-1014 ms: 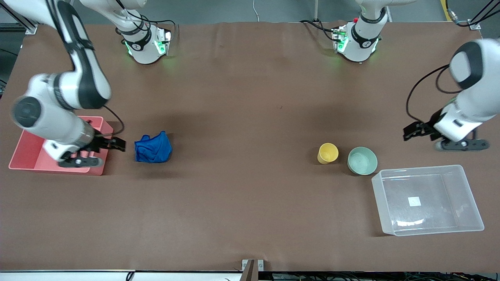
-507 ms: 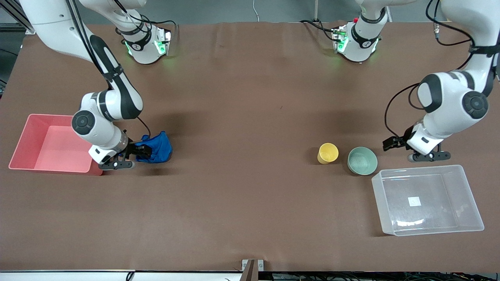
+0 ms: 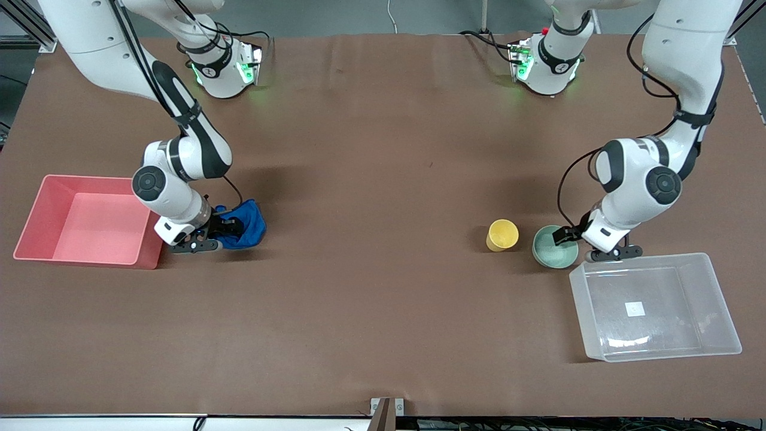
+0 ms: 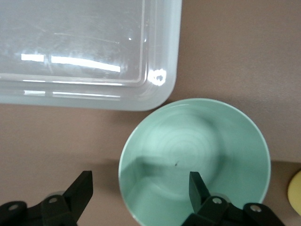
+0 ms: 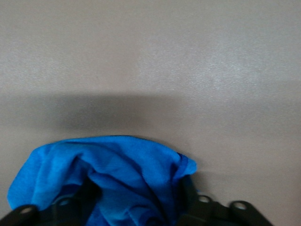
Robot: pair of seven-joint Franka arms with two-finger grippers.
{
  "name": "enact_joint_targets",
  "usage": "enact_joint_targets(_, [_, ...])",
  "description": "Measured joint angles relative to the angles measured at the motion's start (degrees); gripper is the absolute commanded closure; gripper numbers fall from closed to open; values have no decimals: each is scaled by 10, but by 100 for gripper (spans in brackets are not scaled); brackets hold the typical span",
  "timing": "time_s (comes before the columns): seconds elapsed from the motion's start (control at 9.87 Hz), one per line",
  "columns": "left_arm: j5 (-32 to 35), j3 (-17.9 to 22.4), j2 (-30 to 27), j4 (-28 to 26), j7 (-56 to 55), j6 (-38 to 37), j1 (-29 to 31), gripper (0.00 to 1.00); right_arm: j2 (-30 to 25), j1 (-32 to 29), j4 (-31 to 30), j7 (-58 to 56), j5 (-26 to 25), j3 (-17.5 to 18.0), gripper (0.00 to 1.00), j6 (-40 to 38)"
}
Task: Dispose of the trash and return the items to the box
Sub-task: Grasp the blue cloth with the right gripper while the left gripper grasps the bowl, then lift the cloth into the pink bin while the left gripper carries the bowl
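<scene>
The blue cloth wad (image 3: 250, 221) lies on the table beside the pink bin (image 3: 36, 211). My right gripper (image 3: 230, 228) is down at it, open, with its fingers on either side of the cloth (image 5: 127, 162); in the right wrist view the right gripper (image 5: 137, 195) straddles the folds. The mint-green bowl (image 3: 552, 251) stands beside the yellow cup (image 3: 501, 234), next to the clear box (image 3: 579, 311). My left gripper (image 3: 565, 237) is open and low over the bowl's rim. In the left wrist view the left gripper (image 4: 140, 188) has one fingertip (image 4: 195, 181) inside the bowl (image 4: 197, 141) and the other outside.
The pink bin stands open at the right arm's end of the table. The clear box (image 4: 94, 52) has a white sticker (image 3: 635, 309) on its bottom and nearly touches the bowl. An edge of the yellow cup (image 4: 296, 195) shows in the left wrist view.
The right gripper moved from over the pink bin onto the blue cloth. The left gripper came down and across from beside the box to the bowl's rim.
</scene>
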Motion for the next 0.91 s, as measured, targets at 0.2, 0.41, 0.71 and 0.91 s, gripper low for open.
enact_joint_targets(0.2, [0, 0, 15, 0, 0, 14, 0, 85, -2, 2, 1, 29, 0, 8, 99, 0])
enact_joint_targets(0.41, [0, 0, 15, 2, 0, 14, 0, 85, -4, 3, 15, 41, 0, 9, 99, -35])
enact_joint_targets(0.71, [0, 0, 15, 4, 0, 15, 0, 100, -45, 3, 140, 76, 0, 16, 99, -293])
enact_joint_targets(0.91, [0, -1, 6, 6, 5, 15, 0, 100, -91, -4, 252, 84, 0, 20, 99, -477])
